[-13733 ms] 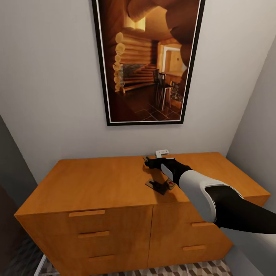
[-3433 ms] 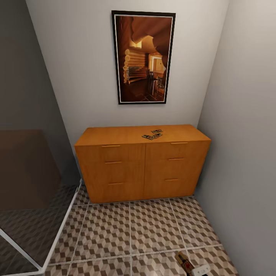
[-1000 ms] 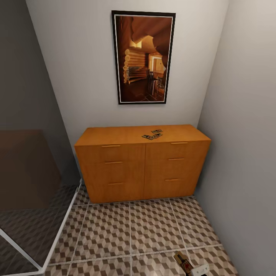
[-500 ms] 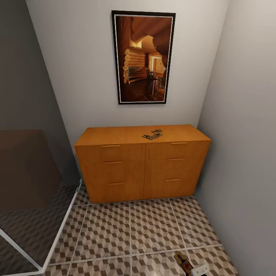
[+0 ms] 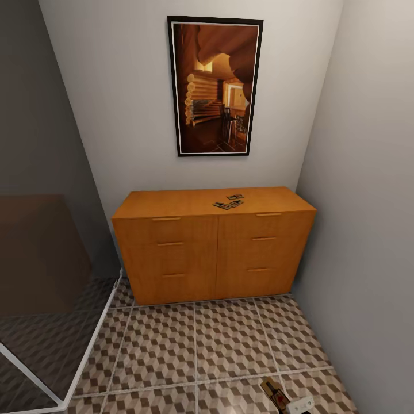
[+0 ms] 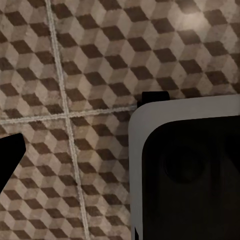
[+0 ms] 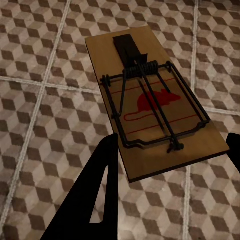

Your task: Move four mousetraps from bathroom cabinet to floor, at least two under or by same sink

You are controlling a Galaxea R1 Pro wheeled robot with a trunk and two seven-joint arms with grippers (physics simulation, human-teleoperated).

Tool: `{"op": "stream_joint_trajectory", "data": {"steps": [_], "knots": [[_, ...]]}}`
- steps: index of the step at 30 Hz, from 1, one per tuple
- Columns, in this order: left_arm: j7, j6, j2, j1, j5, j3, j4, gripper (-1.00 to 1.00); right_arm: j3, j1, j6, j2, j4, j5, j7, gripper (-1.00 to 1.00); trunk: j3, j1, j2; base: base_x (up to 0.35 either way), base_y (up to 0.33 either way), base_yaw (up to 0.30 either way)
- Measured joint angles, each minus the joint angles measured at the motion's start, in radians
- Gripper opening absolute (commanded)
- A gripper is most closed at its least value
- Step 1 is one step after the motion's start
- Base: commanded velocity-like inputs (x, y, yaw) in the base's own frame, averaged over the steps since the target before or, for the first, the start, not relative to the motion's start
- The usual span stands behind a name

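Observation:
The orange-brown cabinet [image 5: 213,253] stands against the far wall, with a small cluster of mousetraps [image 5: 229,202] on its top right of centre. My right gripper [image 7: 170,160] is shut on one more mousetrap [image 7: 155,107], a brown board with dark wire and a red mouse print. Its dark fingers [image 7: 102,185] touch the board's two sides well above the cube-patterned floor [image 7: 45,115]. That mousetrap [image 5: 275,394] also shows at the head view's lower edge, over the floor [image 5: 190,345]. My left gripper [image 6: 120,150] hangs open over the tiles, one dark finger [image 6: 9,157] showing.
A framed picture [image 5: 215,86] hangs above the cabinet. A grey wall [image 5: 368,230] closes the right side. A glass partition with a white frame [image 5: 69,368] and a dark block [image 5: 40,253] stand at the left. My own dark, white-rimmed body [image 6: 190,175] shows in the left wrist view.
Nothing has moved in the last second. Since 13.7 s ago the view has backed away from the cabinet, and my right gripper now holds one mousetrap high over the floor.

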Motion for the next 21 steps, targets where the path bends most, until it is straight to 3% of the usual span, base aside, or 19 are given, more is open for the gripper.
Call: {"op": "stream_joint_trajectory", "data": {"steps": [21], "knots": [[0.000,0.000,0.000,0.000,0.000,0.000,0.000,1.00,0.000,0.000,0.000,0.000,0.000,0.000,0.000,-1.00,0.000,0.000,0.000,0.000,0.000,0.000]]}}
